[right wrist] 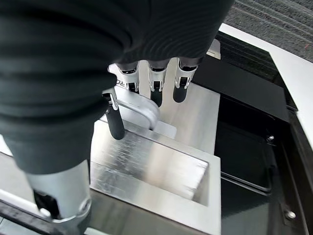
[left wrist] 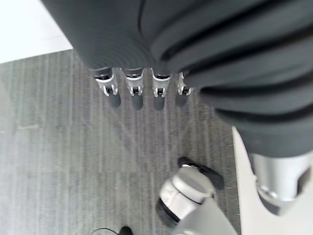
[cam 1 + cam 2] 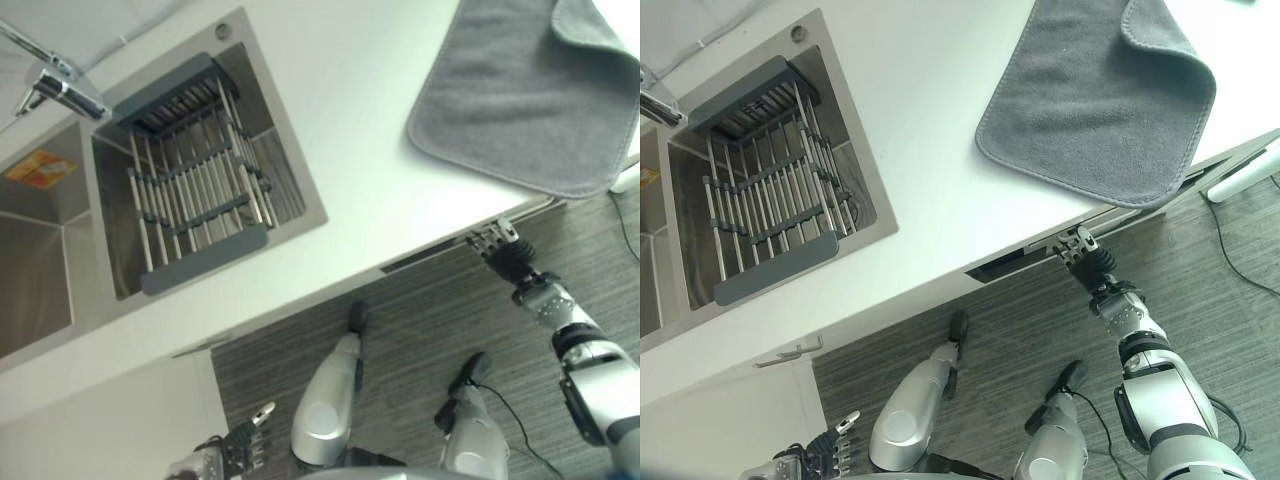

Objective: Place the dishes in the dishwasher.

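sink (image 3: 300,215) sat at counter's left, drying rack (image 3: 195,180) inside it | faucet (image 3: 55,80) behind sink | towel (image 3: 530,90) lay on countertop (image 3: 360,110) at right | dishwasher door (image 1: 161,161) below counter edge under towel, right hand (image 3: 1080,250) at it | left hand (image 3: 245,440) low over floor (image 3: 420,320)

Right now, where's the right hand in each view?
Left eye view: right hand at the counter's front edge, near the grey towel.
Right eye view: same place, nearer centre.
Right wrist view: fingers over the dishwasher door.
Left wrist view: left hand over floor.
Shared landmark: the dishwasher door's top edge.
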You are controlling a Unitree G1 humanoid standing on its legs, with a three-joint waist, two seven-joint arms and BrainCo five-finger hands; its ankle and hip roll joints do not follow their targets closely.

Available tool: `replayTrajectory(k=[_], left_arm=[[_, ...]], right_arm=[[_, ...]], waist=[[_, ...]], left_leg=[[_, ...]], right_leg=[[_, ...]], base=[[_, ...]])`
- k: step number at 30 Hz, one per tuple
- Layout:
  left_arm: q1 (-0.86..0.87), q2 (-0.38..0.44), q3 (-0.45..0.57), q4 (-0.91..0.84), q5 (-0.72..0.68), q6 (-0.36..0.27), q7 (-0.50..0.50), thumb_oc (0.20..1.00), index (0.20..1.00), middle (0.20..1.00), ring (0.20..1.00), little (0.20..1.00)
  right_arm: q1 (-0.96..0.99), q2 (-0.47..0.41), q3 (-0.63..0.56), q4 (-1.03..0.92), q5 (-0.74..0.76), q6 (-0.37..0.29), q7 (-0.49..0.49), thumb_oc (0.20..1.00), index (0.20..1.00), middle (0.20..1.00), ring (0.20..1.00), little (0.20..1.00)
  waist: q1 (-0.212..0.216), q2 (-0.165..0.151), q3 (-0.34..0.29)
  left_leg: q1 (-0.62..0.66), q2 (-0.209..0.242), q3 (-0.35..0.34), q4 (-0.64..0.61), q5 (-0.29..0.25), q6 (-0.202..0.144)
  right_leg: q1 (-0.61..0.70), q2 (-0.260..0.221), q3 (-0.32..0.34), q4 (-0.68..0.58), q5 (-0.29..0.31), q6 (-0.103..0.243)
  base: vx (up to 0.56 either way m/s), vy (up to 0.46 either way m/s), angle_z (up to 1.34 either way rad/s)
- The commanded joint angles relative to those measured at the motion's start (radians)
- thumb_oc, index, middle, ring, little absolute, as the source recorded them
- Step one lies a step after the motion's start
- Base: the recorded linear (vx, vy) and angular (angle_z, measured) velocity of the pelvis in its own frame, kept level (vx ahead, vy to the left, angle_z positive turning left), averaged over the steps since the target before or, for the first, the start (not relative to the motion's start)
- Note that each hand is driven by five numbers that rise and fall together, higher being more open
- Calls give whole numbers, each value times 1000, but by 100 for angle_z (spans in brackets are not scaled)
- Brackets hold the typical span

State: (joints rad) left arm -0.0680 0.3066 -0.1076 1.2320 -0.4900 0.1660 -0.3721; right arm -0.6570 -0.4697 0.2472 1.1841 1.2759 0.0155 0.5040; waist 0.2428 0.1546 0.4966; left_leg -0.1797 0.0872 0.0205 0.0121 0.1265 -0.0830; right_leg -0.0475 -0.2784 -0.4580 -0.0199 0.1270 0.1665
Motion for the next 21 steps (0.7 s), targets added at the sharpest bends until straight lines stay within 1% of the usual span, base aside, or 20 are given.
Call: replayTrajectory(k=[1,2,5,6,7,9,10,11,12,13,16,17,18,20,21], left_arm=[[17,55,-53,55,-5,-29,15,1000,1000,1000,1000,1000],[12,42,-42,62,-22,-39,25,1000,1000,1000,1000,1000],[16,18,-28,69,-63,-69,42,1000,1000,1000,1000,1000],[14,13,-24,70,-61,-77,50,1000,1000,1000,1000,1000],[17,3,-30,73,-53,-103,62,1000,1000,1000,1000,1000],[25,-15,-36,81,-34,-133,70,1000,1000,1000,1000,1000],[28,-23,-40,85,-21,-150,77,1000,1000,1000,1000,1000],[23,-42,-61,101,18,-190,81,1000,1000,1000,1000,1000],[19,-48,-71,105,24,-199,75,1000,1000,1000,1000,1000],[9,-59,-94,98,39,-195,69,1000,1000,1000,1000,1000],[-6,-71,-126,84,77,-175,66,1000,1000,1000,1000,1000],[-13,-73,-139,78,93,-155,53,1000,1000,1000,1000,1000],[-23,-78,-161,75,118,-137,44,1000,1000,1000,1000,1000],[-36,-78,-178,70,131,-121,43,1000,1000,1000,1000,1000],[-45,-81,-191,66,152,-107,45,1000,1000,1000,1000,1000]], right_arm=[[-221,208,9,-128,7,-9,140,1000,1000,1000,1000,1000],[-135,235,3,-131,5,-17,141,1000,1000,1000,1000,1000],[21,276,8,-158,10,-23,131,1000,1000,1000,1000,1000],[70,286,11,-164,9,-26,138,1000,1000,1000,1000,1000],[133,298,12,-166,-1,-31,133,1000,1000,1000,1000,1000],[219,301,3,-153,-7,-31,151,1000,1000,1000,1000,1000],[255,297,-3,-145,-30,-28,155,1000,1000,1000,1000,1000],[347,280,-13,-95,-124,-24,174,1000,1000,1000,1000,1000],[370,269,-16,-72,-161,-29,176,1000,1000,1000,1000,1000],[402,254,-20,-34,-220,-37,165,1000,1000,1000,1000,1000],[434,238,-26,16,-321,-58,107,1000,1000,1000,1000,1000],[442,235,-27,28,-351,-63,84,1000,1000,1000,1000,1000],[454,228,-28,49,-399,-56,45,1000,1000,1000,1000,1000],[471,222,-30,71,-445,-53,-13,1000,1000,1000,1000,1000],[483,218,-35,92,-495,-56,-70,1000,1000,1000,1000,1000]], waist=[[72,-58,-77],[52,-73,-96],[10,-100,-134],[-4,-108,-146],[-23,-117,-166],[-45,-126,-196],[-57,-130,-208],[-93,-144,-261],[-103,-148,-278],[-118,-154,-305],[-140,-161,-336],[-147,-163,-343],[-160,-166,-353],[-174,-167,-358],[-185,-167,-363]], left_leg=[[6,-18,70,42,-62,44],[29,-6,85,22,-58,39],[72,20,110,-19,-46,25],[84,27,118,-31,-43,22],[101,38,131,-50,-36,16],[125,50,145,-72,-26,9],[123,55,160,-75,-8,14],[153,70,182,-91,-4,6],[164,74,188,-97,-4,3],[181,78,198,-99,-9,0],[206,84,211,-99,-17,-4],[214,85,214,-99,-21,-4],[228,88,217,-99,-27,-4],[244,90,220,-99,-34,-2],[256,91,222,-99,-39,-2]], right_leg=[[-67,-102,12,167,-34,38],[-53,-88,16,153,-35,35],[-23,-61,30,121,-35,28],[-17,-53,36,114,-37,27],[-7,-41,43,100,-36,22],[10,-27,52,80,-37,20],[10,-23,47,70,-21,9],[33,-5,60,45,-23,5],[44,2,64,35,-24,3],[60,9,67,19,-24,-1],[83,17,74,4,-26,-6],[90,20,77,0,-28,-8],[100,26,85,-5,-31,-10],[111,32,93,-8,-35,-11],[118,37,102,-11,-37,-13]], base=[[-11,-13,-4],[0,-19,-5],[7,-38,-5],[-15,-52,-11],[-21,-53,-19],[-48,-33,-29],[-51,-26,-42],[-26,-22,-37],[82,-23,-44],[87,-9,-43],[59,-9,-33],[47,-21,-15],[40,-23,-14],[32,-21,-16],[29,-19,-16]])
